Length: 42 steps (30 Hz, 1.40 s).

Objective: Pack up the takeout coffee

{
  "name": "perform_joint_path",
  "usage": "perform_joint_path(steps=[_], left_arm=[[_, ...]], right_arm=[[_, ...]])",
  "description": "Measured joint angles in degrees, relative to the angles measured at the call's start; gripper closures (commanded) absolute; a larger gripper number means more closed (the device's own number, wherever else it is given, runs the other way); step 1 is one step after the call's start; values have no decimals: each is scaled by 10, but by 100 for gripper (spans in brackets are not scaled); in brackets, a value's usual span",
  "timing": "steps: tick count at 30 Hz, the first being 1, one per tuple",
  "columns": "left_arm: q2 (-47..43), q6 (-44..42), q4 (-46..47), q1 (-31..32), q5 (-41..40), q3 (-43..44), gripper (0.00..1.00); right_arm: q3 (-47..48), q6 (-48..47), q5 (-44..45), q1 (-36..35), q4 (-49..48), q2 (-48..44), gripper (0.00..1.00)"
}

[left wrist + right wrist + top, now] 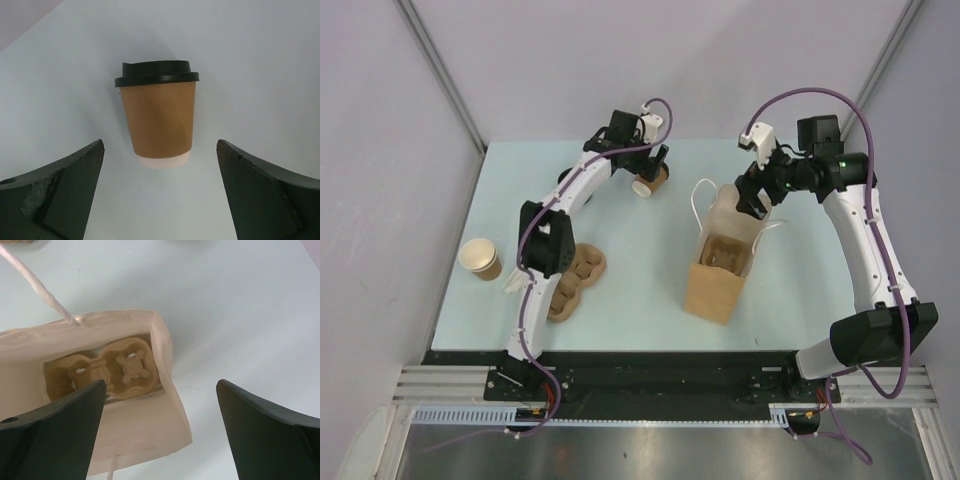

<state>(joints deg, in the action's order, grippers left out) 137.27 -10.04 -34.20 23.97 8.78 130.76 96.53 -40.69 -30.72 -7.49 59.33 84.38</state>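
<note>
The takeout coffee [159, 117] is a small brown paper cup with a black lid. It rests on the pale table and seems to lie on its side, pale base end toward my fingers. In the top view the cup [652, 182] is at the far middle, with my left gripper [658, 163] just over it. The left gripper [160, 200] is open and holds nothing; the cup lies just ahead of the fingertips. My right gripper [160, 435] is open and empty above the far end of the open paper bag [167, 365]. From above, that gripper [752, 197] hangs over the bag [718, 285].
A brown pulp cup carrier [122, 367] sits at the bottom of the bag, whose white string handle [35, 285] sticks up. More carriers [578, 278] lie beside the left arm. A lidless tan cup [480, 258] stands at the table's left edge.
</note>
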Motion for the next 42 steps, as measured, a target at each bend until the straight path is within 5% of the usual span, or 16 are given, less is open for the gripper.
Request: perform_joint_path(steps=[17, 31, 37, 42], left_arm=[[83, 1, 24, -2, 9, 20, 0], [106, 7, 30, -2, 4, 31, 31], [29, 19, 59, -5, 16, -54, 42], [-92, 26, 72, -9, 40, -81, 34]], right_arm=[[38, 49, -7, 1, -8, -6, 0], [82, 67, -7, 1, -6, -7, 0], [102, 80, -3, 1, -6, -9, 0], [126, 102, -2, 1, -10, -13, 0]])
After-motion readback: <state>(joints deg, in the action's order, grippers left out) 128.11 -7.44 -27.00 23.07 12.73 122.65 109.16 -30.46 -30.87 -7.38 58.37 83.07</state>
